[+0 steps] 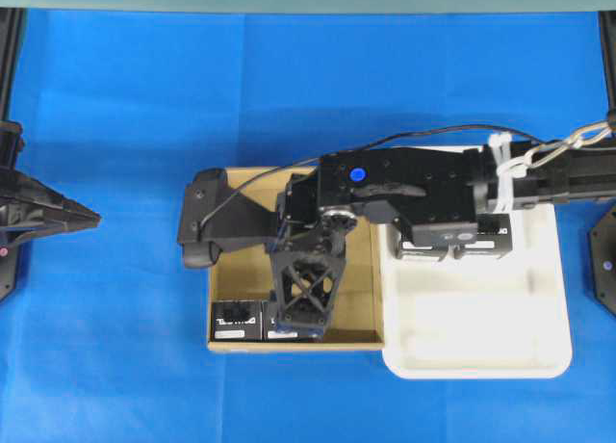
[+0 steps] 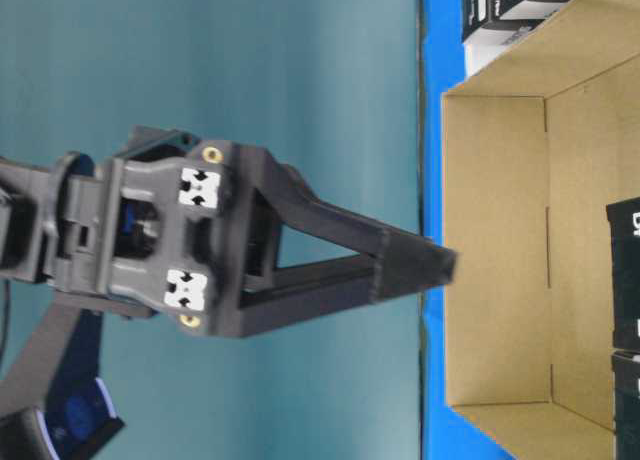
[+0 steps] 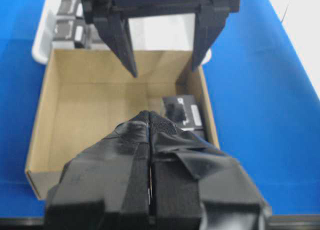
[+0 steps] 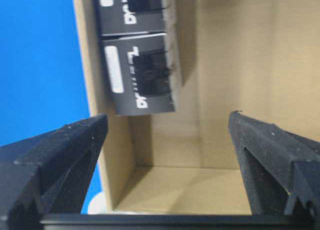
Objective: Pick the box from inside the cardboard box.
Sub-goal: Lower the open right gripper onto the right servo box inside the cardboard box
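Two arms share a table under a blue cloth, with a teal wall behind it. On the cloth a shallow cardboard box sits edge to edge with a white tray.

The right gripper reaches across into the cardboard box, its fingers spread as wide as they go, with only bare cardboard floor between them. They hold nothing and touch nothing. Ahead of the tips, hard against the wall on the left-finger side in the right wrist view, lie two black boxes; the nearer box is just past that fingertip, the other box touching it beyond.

The left gripper hangs high over the table, well away from the cardboard box, fingers pressed together and empty, tips pointing toward the interior.

More black boxes sit in the tray, under the right arm's wrist.
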